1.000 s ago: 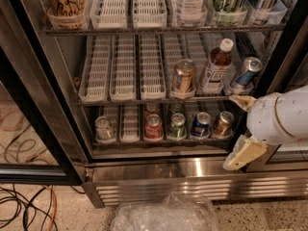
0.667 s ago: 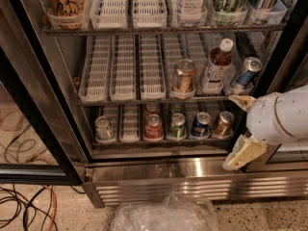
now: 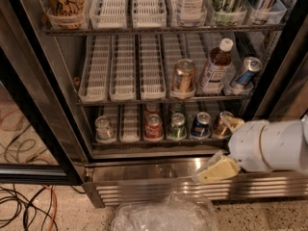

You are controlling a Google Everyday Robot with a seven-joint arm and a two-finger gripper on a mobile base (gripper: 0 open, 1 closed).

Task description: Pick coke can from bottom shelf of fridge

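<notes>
I am looking into the open fridge (image 3: 144, 170). Its steel sill and ribbed base grille (image 3: 159, 191) run across the bottom of the view, and its black-framed door (image 3: 38, 129) swings out to the left.

The bottom shelf (image 3: 159, 142) is a grey wire rack with white slotted lanes and a row of short cans along its front. The coke can (image 3: 153, 127) stands upright near the middle of that row, red with a silver top. A green can (image 3: 177, 126) is just beside it on the right, then a blue can (image 3: 200, 124) and a brownish can (image 3: 220, 125), the last partly hidden by me. A silver can (image 3: 104, 128) sits further left, with one lane between it and the coke can.

On the rack above are more white lanes (image 3: 125, 66), a copper can (image 3: 183, 76), a brown white-capped bottle (image 3: 215, 66) and a tilted blue can (image 3: 244, 71).

My jaws are at the lower right, in front of the sill and the right end of the can row, well apart from the coke can. They stand apart with nothing between them: one of the tan pads (image 3: 219, 170) is low over the sill and the other is up by the brownish can. My white arm (image 3: 274, 146) runs off to the right.

Below the fridge is speckled floor (image 3: 67, 215), with dark and orange cables (image 3: 24, 206) at the left and crinkled clear plastic (image 3: 163, 215) at the bottom centre.
</notes>
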